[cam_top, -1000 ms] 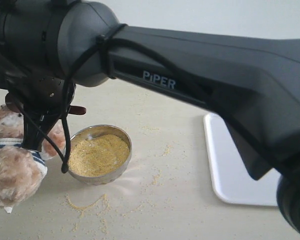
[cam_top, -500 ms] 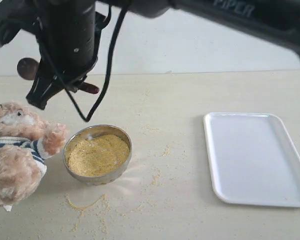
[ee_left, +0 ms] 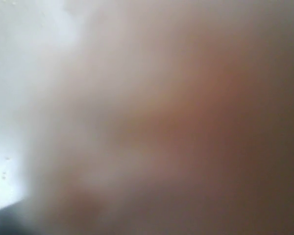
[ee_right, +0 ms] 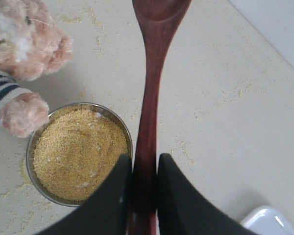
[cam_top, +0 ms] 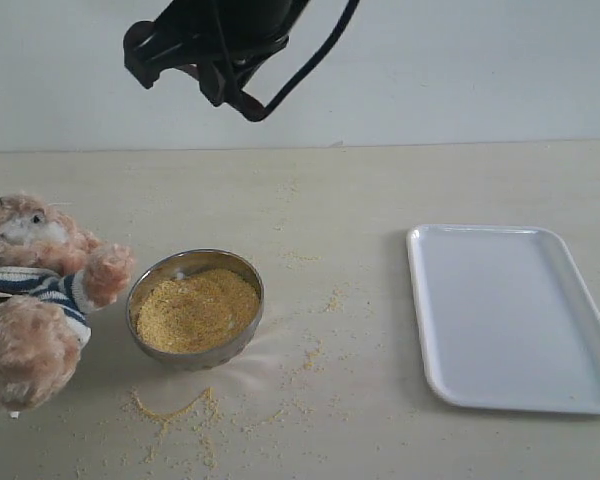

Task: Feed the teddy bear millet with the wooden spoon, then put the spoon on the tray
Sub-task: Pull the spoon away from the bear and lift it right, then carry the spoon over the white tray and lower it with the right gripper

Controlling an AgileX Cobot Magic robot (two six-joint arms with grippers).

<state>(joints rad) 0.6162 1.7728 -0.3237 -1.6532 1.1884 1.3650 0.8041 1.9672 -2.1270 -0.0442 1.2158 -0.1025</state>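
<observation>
Nearest the camera, stray grains [cam_top: 175,410] are lying scattered on the tabletop [cam_top: 360,200]. Just behind them the steel bowl [cam_top: 245,335] is sitting heaped with millet [cam_top: 195,310], and the teddy bear [cam_top: 30,300] is leaning at the left with one paw almost touching the rim. Off to the right, well apart from the bowl, the tray [cam_top: 510,310] is lying flat with no spoon on it yet. Farthest back and high above the tabletop, the right tool [cam_top: 215,45] is hanging; its wrist view shows it pinching the slim handle of the wooden spoon [ee_right: 149,112] narrowly between both fingers [ee_right: 176,196]. The spoon's bowl is cropped, so any load is not showing. The left tool is mostly hidden behind the bear at the far left, its own view being only a blur of fur, and it is holding the bear.

Whether the feeding step is still in hand or already over, I cannot tell. If it is still in hand, the next move is calling for lowering the spoon toward the millet or the bear's muzzle while keeping it level; if it is over, for carrying the spoon across to the tray and laying it down there.
</observation>
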